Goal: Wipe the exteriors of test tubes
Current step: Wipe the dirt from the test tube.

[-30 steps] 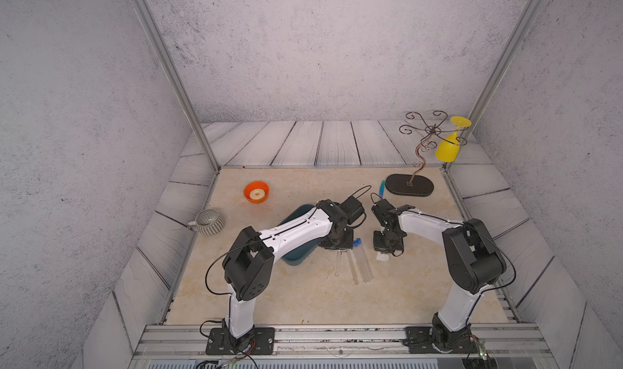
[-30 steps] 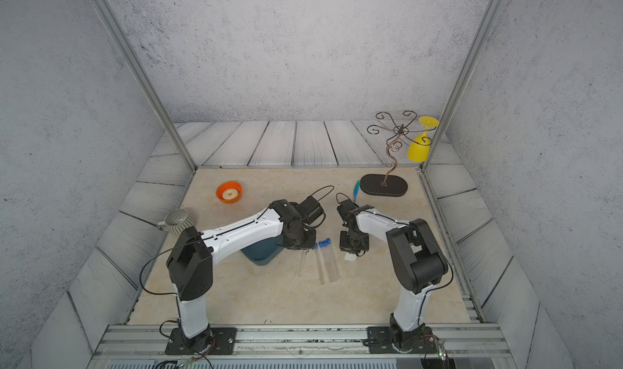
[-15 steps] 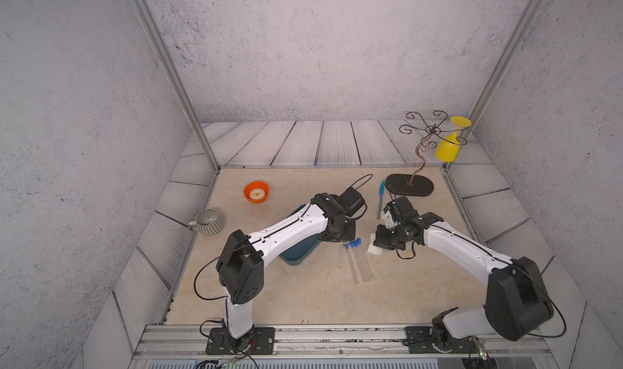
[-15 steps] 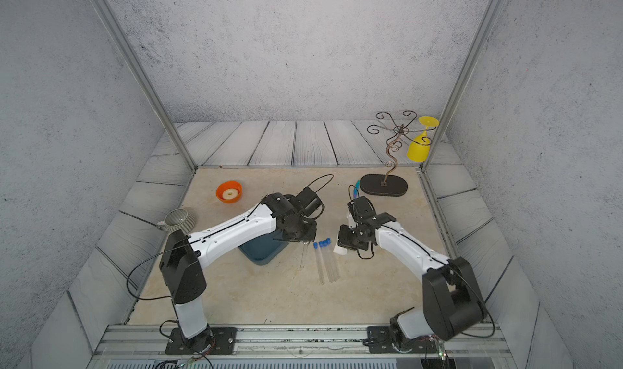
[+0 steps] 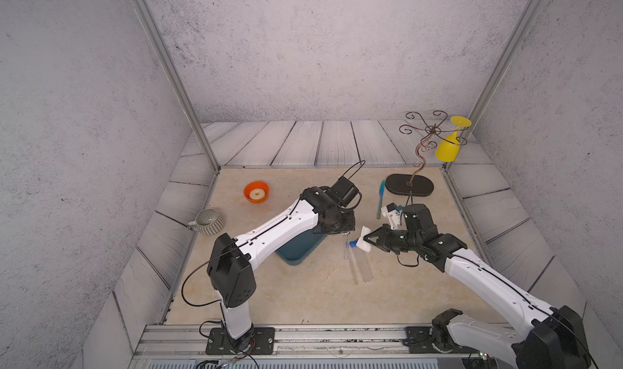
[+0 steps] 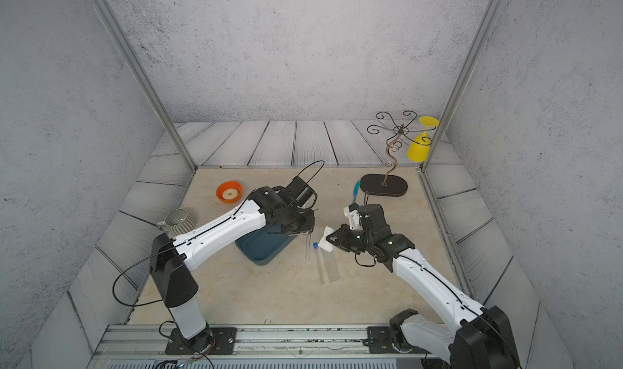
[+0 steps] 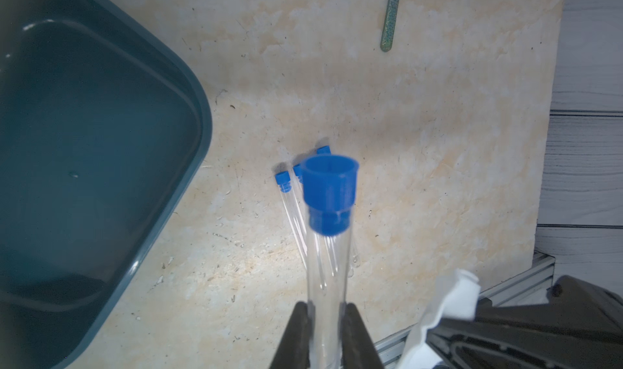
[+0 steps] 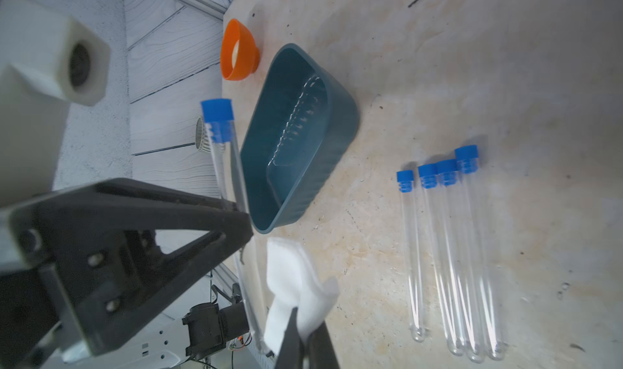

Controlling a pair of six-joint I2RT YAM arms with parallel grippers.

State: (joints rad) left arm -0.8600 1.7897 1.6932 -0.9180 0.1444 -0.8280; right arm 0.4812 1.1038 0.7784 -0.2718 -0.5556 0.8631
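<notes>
Arrangement of test tubes and tools on the counter (image 5: 303, 300), with 12 o'clock taken as the far wall. Four test tubes (image 5: 360, 266) lay side by side near the counter's centre, blue caps toward 12 o'clock; the right wrist view showed these test tubes (image 8: 439, 249) most plainly. A fifth, the held tube (image 5: 345, 249), hung clear of the counter at about 10 o'clock of the lying group. The left tool (image 5: 344, 233) was pressed together on its clear wall. In the left wrist view the held tube (image 7: 327, 283) projected beyond the left tool (image 7: 326, 330), capped end outermost. The right tool (image 5: 366, 240), reaching in from 3 o'clock, pinched a white wipe (image 5: 365, 248). The white wipe (image 7: 451, 296) stood just beside the held tube, a gap between them. A teal basin (image 5: 296, 252) sat at 9 o'clock of the tubes, partly under the left arm. An orange bowl (image 5: 256, 192) stood at 10 o'clock and a grey ribbed cup (image 5: 209, 220) at 9 o'clock, near the counter's edge. A wire stand (image 5: 409, 185) at 1 o'clock carried an inverted yellow glass (image 5: 446, 149); a teal-handled knife (image 5: 382, 190) lay just at 9 o'clock of its base.
</notes>
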